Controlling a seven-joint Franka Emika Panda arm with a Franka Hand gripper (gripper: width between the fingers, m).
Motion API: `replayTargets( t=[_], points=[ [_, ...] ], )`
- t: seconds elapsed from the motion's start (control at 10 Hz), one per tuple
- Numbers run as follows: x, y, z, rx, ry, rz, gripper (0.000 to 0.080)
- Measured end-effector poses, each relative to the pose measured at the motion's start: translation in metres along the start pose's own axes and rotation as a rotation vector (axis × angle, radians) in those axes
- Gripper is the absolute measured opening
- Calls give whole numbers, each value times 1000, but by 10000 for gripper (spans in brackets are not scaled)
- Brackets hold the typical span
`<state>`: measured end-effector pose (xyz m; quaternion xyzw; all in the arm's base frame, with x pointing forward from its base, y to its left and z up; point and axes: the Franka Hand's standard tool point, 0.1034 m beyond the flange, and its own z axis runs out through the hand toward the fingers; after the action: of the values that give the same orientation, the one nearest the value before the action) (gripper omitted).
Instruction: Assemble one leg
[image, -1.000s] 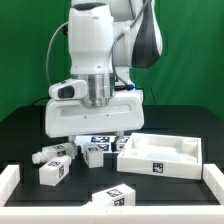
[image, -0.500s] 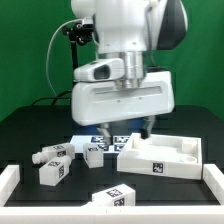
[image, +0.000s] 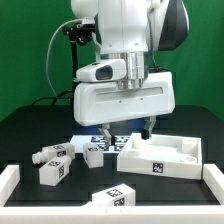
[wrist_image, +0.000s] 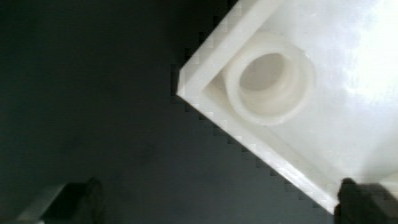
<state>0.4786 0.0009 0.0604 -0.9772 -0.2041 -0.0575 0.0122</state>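
Observation:
Several small white legs with marker tags lie on the black table in the exterior view: two at the exterior view's left (image: 44, 157) (image: 54, 171), one in the middle (image: 95, 153) and one at the front (image: 113, 195). My gripper (image: 125, 129) hangs open and empty above the near-left corner of the large white tray-like piece (image: 160, 157), to the right of the middle leg. In the wrist view my gripper (wrist_image: 217, 205) has its fingertips (wrist_image: 71, 200) wide apart, with nothing between them. Below them is the tray's corner (wrist_image: 338, 60) with a round socket (wrist_image: 270, 85). No leg shows in the wrist view.
The marker board (image: 116, 141) lies flat behind the middle leg, partly hidden by my gripper. Low white rails stand at the table's front left (image: 8, 180) and front right (image: 213, 184). A green wall is behind the arm.
Between one second and half a second ago, my arm swung toward the exterior view's right and rose, ending over the tray's corner. It has moved only slowly since. No part moved.

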Motion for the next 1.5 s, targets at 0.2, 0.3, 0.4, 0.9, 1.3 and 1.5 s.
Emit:
replayTargets(
  t=[0.2, 0.3, 0.4, 0.9, 1.3, 1.5],
  points=[
    [-13, -7, -4, 19, -25, 79, 649],
    [-12, -7, -4, 16, -21, 75, 649],
    [-13, -7, -2, 18, -24, 77, 649],
    [-23, -13, -2, 8, -23, 240, 649],
    [-31, -31, 4, 14, -56, 539, 649],
    [-32, -31, 4, 14, -57, 538, 649]
  ],
)
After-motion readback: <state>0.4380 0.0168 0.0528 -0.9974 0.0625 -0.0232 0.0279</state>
